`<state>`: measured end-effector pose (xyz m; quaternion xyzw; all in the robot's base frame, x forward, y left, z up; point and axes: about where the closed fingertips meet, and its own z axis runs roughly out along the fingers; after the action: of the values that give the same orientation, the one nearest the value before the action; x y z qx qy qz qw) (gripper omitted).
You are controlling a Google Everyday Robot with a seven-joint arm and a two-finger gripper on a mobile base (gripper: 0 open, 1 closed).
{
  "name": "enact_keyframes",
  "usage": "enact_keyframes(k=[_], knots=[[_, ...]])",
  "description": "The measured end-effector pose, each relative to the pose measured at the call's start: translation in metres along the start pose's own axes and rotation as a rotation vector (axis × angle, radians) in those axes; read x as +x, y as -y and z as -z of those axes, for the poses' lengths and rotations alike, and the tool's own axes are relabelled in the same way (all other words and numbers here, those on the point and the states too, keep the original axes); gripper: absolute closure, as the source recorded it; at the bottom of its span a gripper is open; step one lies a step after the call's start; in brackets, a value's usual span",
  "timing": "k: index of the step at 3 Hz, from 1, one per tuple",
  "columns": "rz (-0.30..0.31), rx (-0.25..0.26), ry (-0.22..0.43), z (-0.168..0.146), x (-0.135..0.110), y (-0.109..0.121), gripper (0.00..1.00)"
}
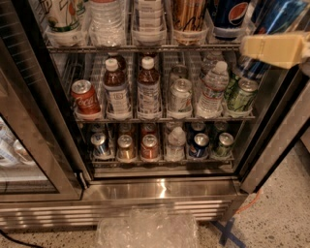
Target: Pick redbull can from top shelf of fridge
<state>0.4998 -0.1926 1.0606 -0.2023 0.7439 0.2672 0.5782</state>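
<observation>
A speckled stone floor (pixel 286 213) is lying in front of the fridge (pixel 160 191), a stainless-steel display cooler whose glass door (pixel 29 145) is standing open at the left. Three chrome wire racks are carrying rows of drinks. A crumpled sheet of clear plastic (pixel 145 230) is lying on the floor against the fridge's base, with a cross of blue tape (pixel 227 232) just to its right.

The top shelf (pixel 145 48) is running across the upper edge of the view. It is carrying a white-and-green can, clear bottles, a brown-and-gold can and a Pepsi can (pixel 230 14) in clear lane trays. The redbull can (pixel 278 14), slim and metallic blue and silver, is held in the gripper at the far right end of this shelf level, just beside the Pepsi can. It is leaning a little, with its lower part showing below the rack's front wire. It is not resting on the rack.

The gripper (pixel 273 48), a cream-coloured part, is reaching in from the right edge and crossing the front of the redbull can. It is grasping the can.

On the middle rack a Coca-Cola can (pixel 86 98) is standing at the left and a green can (pixel 240 94) at the right.
</observation>
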Motion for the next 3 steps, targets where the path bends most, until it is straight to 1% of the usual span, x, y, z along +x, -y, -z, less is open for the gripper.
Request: enact_keyframes(k=[1, 2, 3], knots=[[-0.038, -0.123, -0.085, -0.03, 0.049, -0.035, 1.0], [-0.054, -0.21, -0.181, -0.057, 0.09, -0.057, 1.0], [-0.082, -0.262, -0.274, -0.069, 0.121, -0.068, 1.0]])
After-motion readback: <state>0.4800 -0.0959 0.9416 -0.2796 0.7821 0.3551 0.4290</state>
